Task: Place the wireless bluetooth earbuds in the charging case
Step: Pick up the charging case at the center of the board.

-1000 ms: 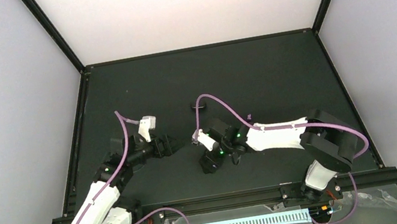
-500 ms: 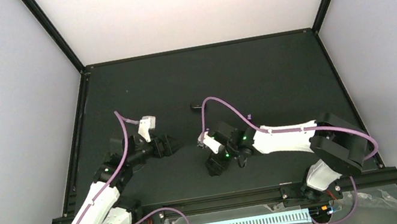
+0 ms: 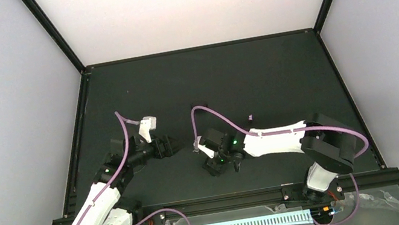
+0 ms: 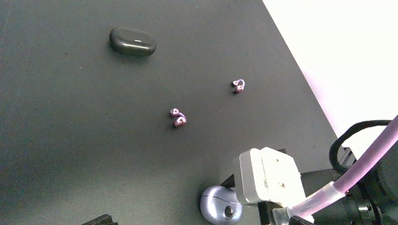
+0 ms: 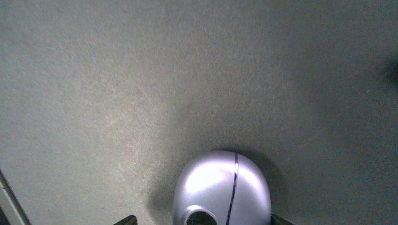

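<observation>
A closed lavender charging case [image 5: 220, 190] lies on the black table, seam upward. My right gripper [image 5: 203, 220] is open and straddles it: the left fingertip [image 5: 126, 219] stands apart from the case, the right fingertip [image 5: 281, 219] sits close to its side. From the left wrist view the same case [image 4: 220, 208] lies under the right wrist's white camera block [image 4: 267, 176]. Two purple-pink earbuds [image 4: 178, 118] [image 4: 239, 85] lie loose beyond it. One earbud [image 3: 250, 117] shows from above. My left gripper [image 3: 170, 148] is open and holds nothing, left of the case.
A closed black oval case [image 4: 133, 41] lies farther back on the table. The right arm's purple cable [image 3: 209, 111] loops over the mat behind its wrist. A black frame rail [image 3: 223, 197] runs along the near edge.
My right gripper's jaws have narrowed around the lavender case and the wrist has shifted slightly. The left gripper has not moved, still open.
</observation>
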Controlling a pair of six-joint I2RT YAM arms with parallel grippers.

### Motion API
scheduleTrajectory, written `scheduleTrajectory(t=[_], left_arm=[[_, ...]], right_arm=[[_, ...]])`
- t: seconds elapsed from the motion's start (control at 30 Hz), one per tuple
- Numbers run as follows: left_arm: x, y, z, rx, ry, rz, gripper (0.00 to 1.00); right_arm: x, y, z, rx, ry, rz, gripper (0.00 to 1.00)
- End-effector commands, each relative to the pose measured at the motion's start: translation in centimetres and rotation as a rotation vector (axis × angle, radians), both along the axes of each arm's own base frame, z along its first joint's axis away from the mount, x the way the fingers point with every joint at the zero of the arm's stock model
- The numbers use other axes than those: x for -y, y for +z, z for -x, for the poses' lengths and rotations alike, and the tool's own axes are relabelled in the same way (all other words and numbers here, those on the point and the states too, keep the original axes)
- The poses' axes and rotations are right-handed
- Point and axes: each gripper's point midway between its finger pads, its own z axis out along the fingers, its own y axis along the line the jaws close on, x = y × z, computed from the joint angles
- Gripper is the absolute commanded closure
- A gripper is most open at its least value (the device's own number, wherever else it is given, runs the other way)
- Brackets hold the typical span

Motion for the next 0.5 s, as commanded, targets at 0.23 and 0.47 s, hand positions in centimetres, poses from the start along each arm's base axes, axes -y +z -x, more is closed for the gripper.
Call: scheduleTrajectory(t=[0.23,0.47], left_arm=[[0.0,0.7,0.0,0.031,-0.002,-0.005,0.01],[0.0,0.6,0.0,0.027,-0.002,-0.003,0.01]], right_arm=[[1.4,-1.8,-0.1,0.022,-0.022,0.088,0.39],[1.3,-2.2,0.1,0.015,-0.022,0.084,0.54]])
